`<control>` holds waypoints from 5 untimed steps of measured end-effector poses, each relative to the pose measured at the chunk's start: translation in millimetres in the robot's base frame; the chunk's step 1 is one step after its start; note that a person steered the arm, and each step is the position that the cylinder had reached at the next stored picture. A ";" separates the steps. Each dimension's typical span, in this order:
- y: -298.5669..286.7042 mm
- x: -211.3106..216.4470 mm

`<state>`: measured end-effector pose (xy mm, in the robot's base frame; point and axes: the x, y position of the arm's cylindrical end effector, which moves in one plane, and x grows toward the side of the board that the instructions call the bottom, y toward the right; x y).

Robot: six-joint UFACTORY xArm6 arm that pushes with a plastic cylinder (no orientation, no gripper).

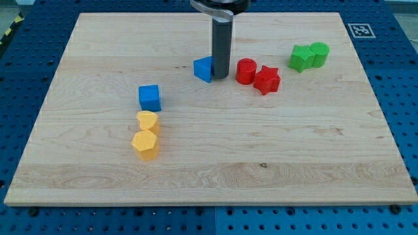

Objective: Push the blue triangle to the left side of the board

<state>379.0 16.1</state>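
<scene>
The blue triangle (pixel 204 68) lies on the wooden board (pixel 261 150) a little above its middle, near the view's top. My tip (pixel 221 76) stands right against the triangle's right side, touching it or nearly so. The rod rises straight up from there to the view's top edge.
A blue cube (pixel 149 98) lies left of centre, with two yellow blocks (pixel 147 122) (pixel 145 144) just below it. A red cylinder (pixel 245 70) and a red star (pixel 267 79) lie right of my tip. Two green blocks (pixel 301 58) (pixel 319 53) lie at the upper right.
</scene>
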 end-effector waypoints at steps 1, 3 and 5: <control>-1.6 -5.6; -7.7 -25.7; -36.0 -9.0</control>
